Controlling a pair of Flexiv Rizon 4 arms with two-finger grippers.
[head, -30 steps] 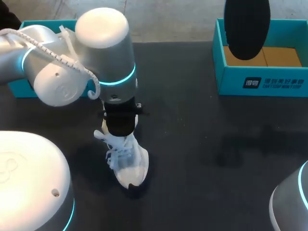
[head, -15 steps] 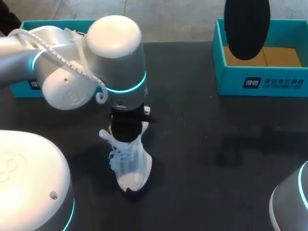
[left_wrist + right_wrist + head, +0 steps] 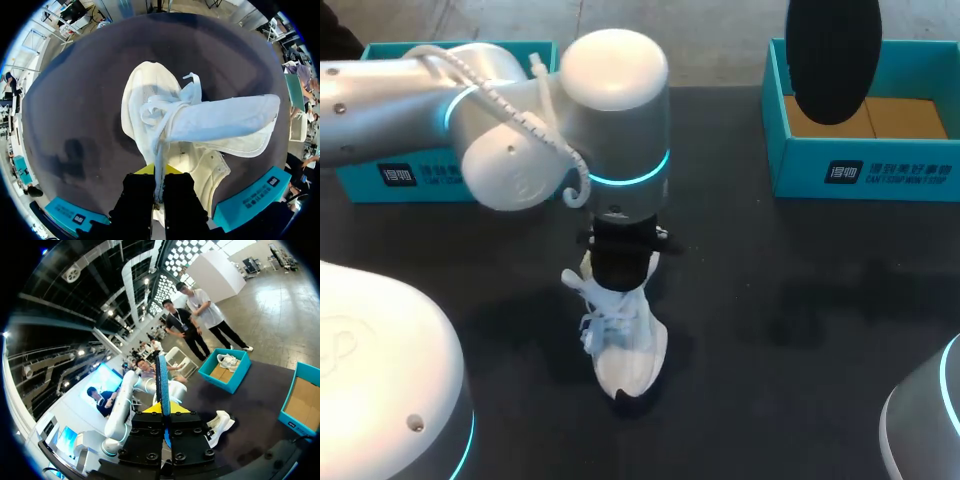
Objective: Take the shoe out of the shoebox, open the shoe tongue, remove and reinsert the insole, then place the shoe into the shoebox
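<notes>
The white lace-up sneaker [image 3: 625, 345] is out of its box. It stands on the dark bench [image 3: 770, 300], well apart from the open teal cardboard shoebox [image 3: 860, 172] at the far right corner.

The left end effector [image 3: 158, 181] comes down on the sneaker from above. Its two fingers are pressed together on a thin white edge of the sneaker, most probably the root of the tongue. The wide white fabric tongue [image 3: 220, 122] is folded out to one side, so the mouth of the sneaker is open.

The right end effector [image 3: 163, 416] is raised well above the bench. It pinches the dark flat oval insole [image 3: 832, 60] by one end and holds it up in the air, where it touches nothing else.

I judge that the removal is done and that the reinsertion is the step in hand. The next move calls for the right arm to bring the insole down to the sneaker and slide it in under the tongue. Meanwhile the left arm should hold the sneaker steady and the tongue out of the way. The two wrists will come close together there, so the approach needs care.
</notes>
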